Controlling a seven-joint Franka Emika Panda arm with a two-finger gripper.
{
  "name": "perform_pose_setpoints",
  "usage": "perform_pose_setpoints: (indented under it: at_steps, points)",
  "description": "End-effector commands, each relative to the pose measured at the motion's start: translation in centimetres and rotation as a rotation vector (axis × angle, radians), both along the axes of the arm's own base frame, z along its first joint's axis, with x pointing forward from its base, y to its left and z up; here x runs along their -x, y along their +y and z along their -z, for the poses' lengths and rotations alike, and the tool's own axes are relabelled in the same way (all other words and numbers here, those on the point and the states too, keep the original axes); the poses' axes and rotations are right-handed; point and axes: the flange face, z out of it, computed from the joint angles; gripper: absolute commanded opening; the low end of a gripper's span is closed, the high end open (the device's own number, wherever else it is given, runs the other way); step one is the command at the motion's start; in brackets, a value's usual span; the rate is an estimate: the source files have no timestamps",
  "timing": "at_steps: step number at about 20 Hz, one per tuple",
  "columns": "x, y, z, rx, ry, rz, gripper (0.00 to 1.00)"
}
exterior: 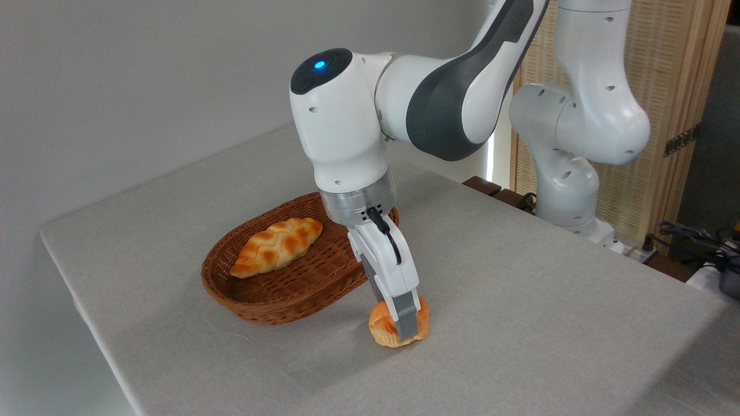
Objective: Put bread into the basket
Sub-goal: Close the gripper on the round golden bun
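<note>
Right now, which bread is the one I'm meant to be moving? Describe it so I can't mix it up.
Find the oval brown wicker basket on the grey table. Just right of its near end, on the cloth outside it, sits the small round bun with the gripper down around it. The other bread, a long pointed braided loaf, lies inside the basket.

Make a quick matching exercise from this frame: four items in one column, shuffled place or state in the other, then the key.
Items
1. small round orange-golden knotted bun
2. long pointed braided loaf
3. oval brown woven wicker basket
4. white two-finger gripper

Places/states
A. lies inside the basket
B. sits on the grey tablecloth, just right of the basket
C. jaws down around the bun
D. stands on the table, holding one loaf

Pairs: 1-B, 2-A, 3-D, 4-C
</note>
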Motion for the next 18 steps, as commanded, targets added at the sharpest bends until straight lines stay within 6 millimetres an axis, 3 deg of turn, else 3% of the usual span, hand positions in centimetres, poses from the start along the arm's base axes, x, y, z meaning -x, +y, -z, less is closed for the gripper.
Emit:
perform_pose_setpoints:
  at_steps: [1,6,15,18]
  points:
    - [0.1,-0.1,0.3,-0.012,0.004,0.032,0.45]
    - [0.2,-0.1,0.1,-0.011,0.003,0.038,0.34]
    - [0.2,-0.3,0.0,-0.011,0.001,0.04,0.35]
    - [-0.1,-0.3,-1.4,-0.01,-0.027,0.04,0.36]
